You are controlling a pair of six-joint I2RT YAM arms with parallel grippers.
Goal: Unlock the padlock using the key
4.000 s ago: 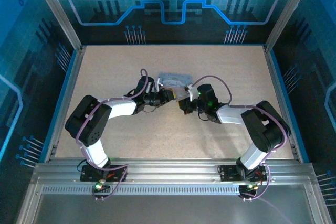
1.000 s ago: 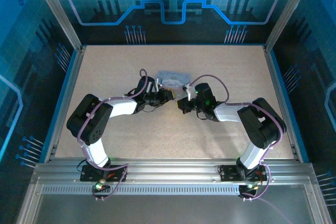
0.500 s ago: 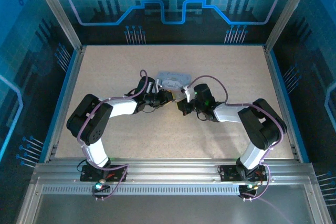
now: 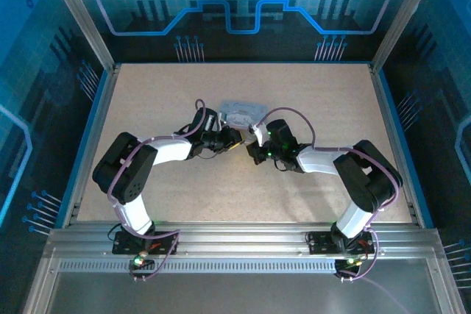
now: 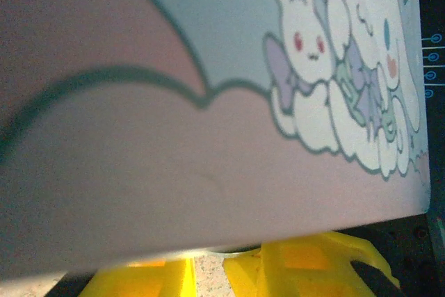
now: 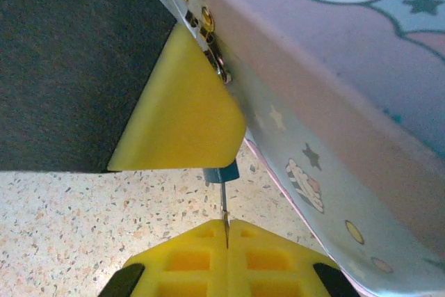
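On the speckled table (image 4: 309, 93), the pastel cartoon tin (image 4: 241, 114) sits mid-field, both arms meeting at its near edge. The left gripper (image 5: 208, 269), jaws a sliver apart, lies against the tin's side by its gold clasp (image 6: 201, 22). It appears clamped on the padlock (image 6: 221, 173), a dark bluish corner peeking below one yellow finger. The right gripper (image 6: 226, 231), jaws tight together, pinches the key (image 6: 224, 205), blade upright, tip touching the padlock.
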